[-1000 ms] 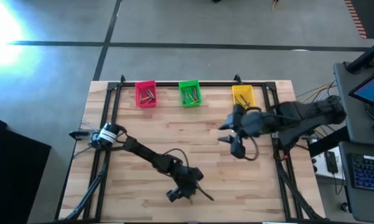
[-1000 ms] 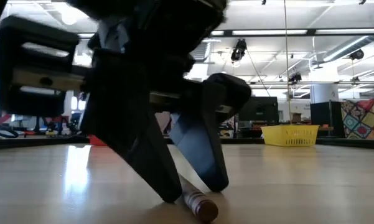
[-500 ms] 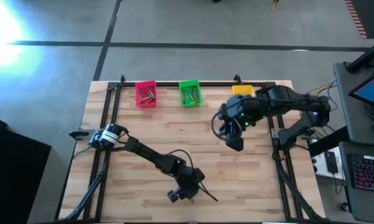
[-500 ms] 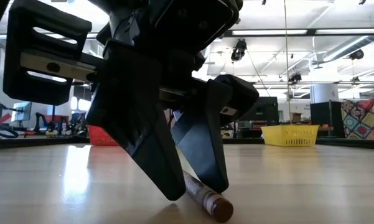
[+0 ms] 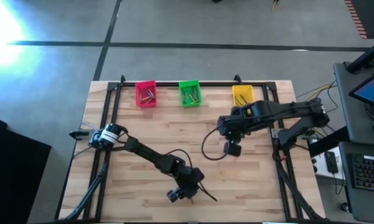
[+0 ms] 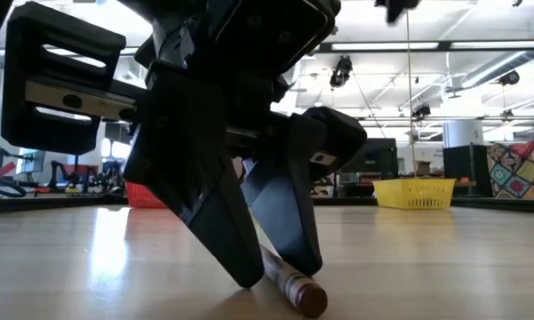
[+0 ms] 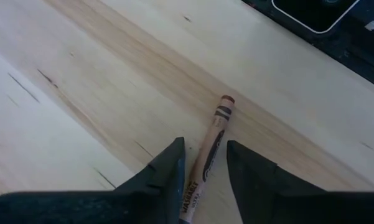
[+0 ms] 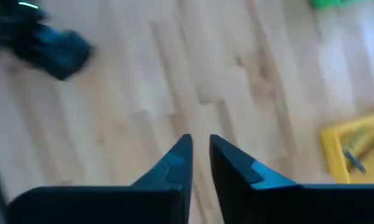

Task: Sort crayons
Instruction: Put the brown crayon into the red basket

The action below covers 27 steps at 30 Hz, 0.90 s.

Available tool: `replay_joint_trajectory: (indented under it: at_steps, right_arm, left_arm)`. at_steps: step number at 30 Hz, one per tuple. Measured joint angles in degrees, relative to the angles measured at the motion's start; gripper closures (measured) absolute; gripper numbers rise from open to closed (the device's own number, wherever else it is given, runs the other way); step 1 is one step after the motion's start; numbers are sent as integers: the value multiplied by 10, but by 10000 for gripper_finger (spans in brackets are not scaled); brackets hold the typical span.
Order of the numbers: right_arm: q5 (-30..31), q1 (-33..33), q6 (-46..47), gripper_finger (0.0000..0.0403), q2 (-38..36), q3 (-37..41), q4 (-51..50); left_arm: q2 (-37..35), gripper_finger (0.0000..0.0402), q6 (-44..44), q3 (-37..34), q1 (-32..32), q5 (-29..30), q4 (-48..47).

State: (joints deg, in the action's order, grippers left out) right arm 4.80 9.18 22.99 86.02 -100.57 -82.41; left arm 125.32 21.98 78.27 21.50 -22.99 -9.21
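A reddish-brown crayon [image 7: 213, 142] lies flat on the wooden table near its front edge. My left gripper [image 7: 205, 163] stands over it, open, with its fingers pointing down and their tips at the table on either side of the crayon [image 6: 289, 286]. My right gripper [image 8: 200, 148] hangs above the table's right middle [image 5: 231, 148], in front of the yellow bin [image 5: 243, 94]. Its fingers are shut to a narrow slit with nothing between them. The pink bin [image 5: 145, 94], the green bin [image 5: 189, 93] and the yellow bin each hold several crayons. My left gripper straddles the crayon from above, with the fingers along its length. The crayon's wrapped part [image 7: 191, 190] lies against the inner edge of one finger [image 7: 172, 177]. The other finger [image 7: 249, 180] stands a little apart from it. The whole crayon rests on the table.
The three bins stand in a row along the table's far edge. A black frame [image 5: 106, 137] runs along the table's sides. Bare wood lies between the two arms. A cable loop [image 5: 211, 146] hangs beside my right gripper.
The crayon's near end has shifted a little along the table between my left gripper's fingers. My right arm has swung over the yellow bin and drawn back off it, so most of the bin now shows.
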Motion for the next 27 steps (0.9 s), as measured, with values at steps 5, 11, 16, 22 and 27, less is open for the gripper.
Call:
replay_joint_trajectory:
  at_steps: [5, 11, 16, 22, 27]
  right_arm:
    - [57, 16, 58, 320, -36, 118, 27]
    - [58, 53, 114, 291, -120, 312, 201]
    - [57, 88, 172, 293, -168, 442, 358]
    - [57, 117, 200, 313, -172, 532, 468]
    - [57, 133, 226, 331, -157, 588, 560]
  left_arm:
    - [-1, 349, -14, -13, 1, 21, 7]
    - [-4, 393, -35, -53, -2, 12, 45]
    - [-20, 399, -58, -92, -3, 14, 97]
    - [-85, 400, -65, -157, -4, 44, 130]
    - [-178, 401, -83, -276, -23, 101, 193]
